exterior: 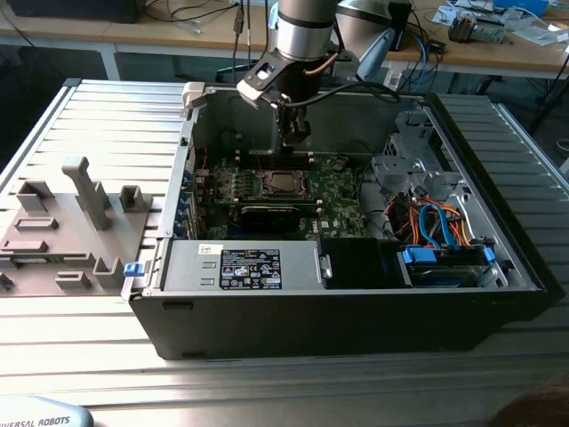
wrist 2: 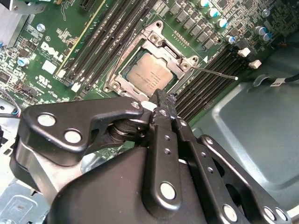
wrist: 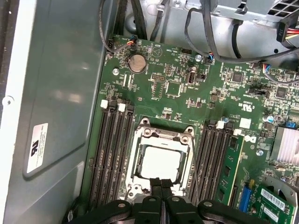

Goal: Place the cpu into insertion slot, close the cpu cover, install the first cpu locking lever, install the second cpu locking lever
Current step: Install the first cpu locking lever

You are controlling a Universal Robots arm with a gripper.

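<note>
Seating looks finished: the cpu (wrist 2: 149,74) lies flat inside the insertion slot (exterior: 283,184), in the middle of the green board (wrist: 177,84). The cpu cover (wrist: 163,135) is down around it, with its frame lying on the chip's edges. One thin locking lever (wrist 2: 215,72) stands out from the socket corner across the memory slots (wrist 2: 205,85), and as far as I can judge it is not hooked. The gripper (wrist 2: 161,99) hangs just above the socket's edge, its two fingers pressed together with nothing between them. I judge that the lever work is the step in hand. To do it well, the closed tip should press the wire near its free end, down and then sideways under its catch, without scraping the board.
</note>
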